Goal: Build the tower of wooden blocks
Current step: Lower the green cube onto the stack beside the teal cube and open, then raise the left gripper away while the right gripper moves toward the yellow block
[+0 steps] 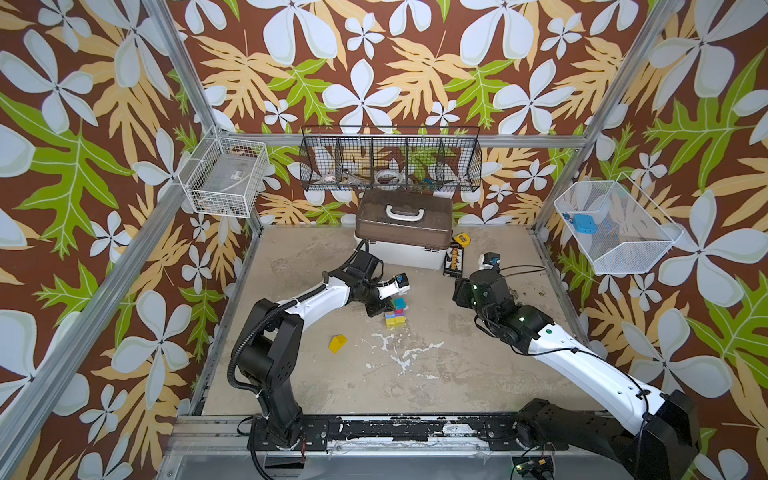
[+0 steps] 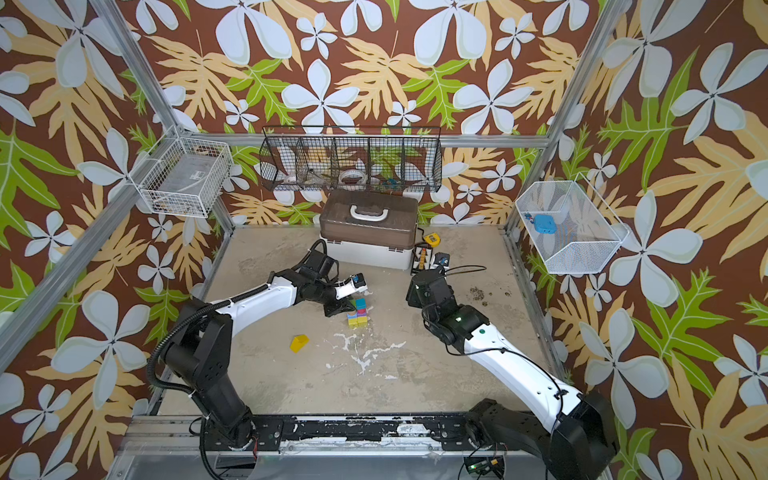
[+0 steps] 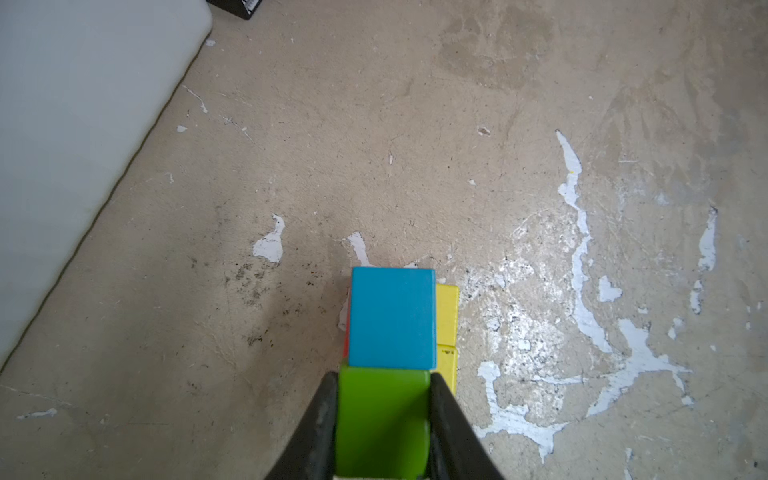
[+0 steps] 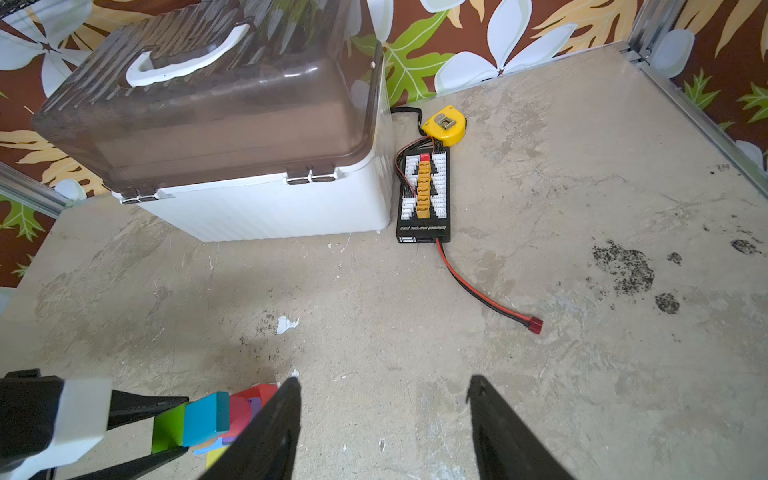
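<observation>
Painted wood, probably light, stiff and slick: the green block (image 3: 382,419) is clamped by its flat sides in the left hand (image 3: 382,376), at the wood block tower (image 1: 397,313) mid-frame in both top views. The right hand (image 4: 385,379) is half-wide and empty.

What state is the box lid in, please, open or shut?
Shut: the lid sits flush on the box, and both latches at its front are folded down.

The tower blocks (image 3: 390,316) look smooth, matt-painted, perhaps wood; the tabletop (image 3: 415,124) is rough and flaking.
</observation>
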Action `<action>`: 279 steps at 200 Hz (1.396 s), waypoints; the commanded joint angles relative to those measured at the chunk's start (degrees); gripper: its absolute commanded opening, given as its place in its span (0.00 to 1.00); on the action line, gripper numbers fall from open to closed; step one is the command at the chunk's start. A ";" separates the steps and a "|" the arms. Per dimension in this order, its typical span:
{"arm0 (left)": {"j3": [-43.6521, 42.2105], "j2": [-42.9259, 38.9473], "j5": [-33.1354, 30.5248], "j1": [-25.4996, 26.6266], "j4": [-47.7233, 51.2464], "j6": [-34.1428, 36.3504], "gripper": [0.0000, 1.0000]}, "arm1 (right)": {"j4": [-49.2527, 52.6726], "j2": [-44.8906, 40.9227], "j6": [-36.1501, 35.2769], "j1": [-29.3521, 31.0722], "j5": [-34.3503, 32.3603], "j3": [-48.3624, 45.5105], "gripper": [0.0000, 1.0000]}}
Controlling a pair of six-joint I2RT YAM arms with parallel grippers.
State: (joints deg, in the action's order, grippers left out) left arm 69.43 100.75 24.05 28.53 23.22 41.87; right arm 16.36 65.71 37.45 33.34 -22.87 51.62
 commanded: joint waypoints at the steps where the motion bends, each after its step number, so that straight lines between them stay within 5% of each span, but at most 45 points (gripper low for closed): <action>1: 0.44 0.23 0.71 -0.15 1.12 -0.12 0.04 | -0.02 -0.15 0.12 0.05 -0.77 0.42 0.64; 104: -0.09 -0.94 1.43 -0.15 1.21 0.50 0.34 | -0.02 -0.19 0.11 0.04 -0.86 0.46 0.64; 112: -0.27 -1.08 1.47 -0.15 1.06 0.65 0.48 | -0.10 -0.23 0.10 0.01 -0.86 0.42 0.64; 114: -0.39 -1.15 1.51 -0.15 1.04 0.67 0.60 | -0.10 -0.23 0.08 0.04 -0.86 0.42 0.65; 117: -0.48 -1.28 1.63 -0.15 0.96 0.78 0.90 | -0.10 -0.25 0.14 0.05 -0.84 0.43 0.64; 121: -0.60 -1.38 1.69 -0.15 0.90 0.81 0.99 | -0.10 -0.24 0.11 0.05 -0.77 0.42 0.64; 191: -2.59 -5.09 1.42 -0.17 -2.43 0.63 1.00 | -0.06 -0.32 0.13 0.05 -0.94 0.37 0.65; 227: -8.44 -14.26 -3.11 -1.09 -14.55 -4.31 1.00 | -0.06 -0.50 0.24 0.03 -1.11 0.33 0.65; 250: -13.92 -25.05 -10.74 -1.37 -27.23 -14.06 1.00 | -0.21 -0.60 0.25 0.06 -1.12 0.21 0.65; 279: -18.78 -39.69 -32.47 -1.37 -34.80 -41.62 1.00 | -0.56 -0.33 0.50 0.05 -0.41 0.04 0.65</action>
State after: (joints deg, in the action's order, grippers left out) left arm 52.77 69.47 11.29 27.29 -0.08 24.97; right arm 16.36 65.28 37.45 33.34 -22.90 51.62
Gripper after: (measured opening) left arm 0.998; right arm 0.651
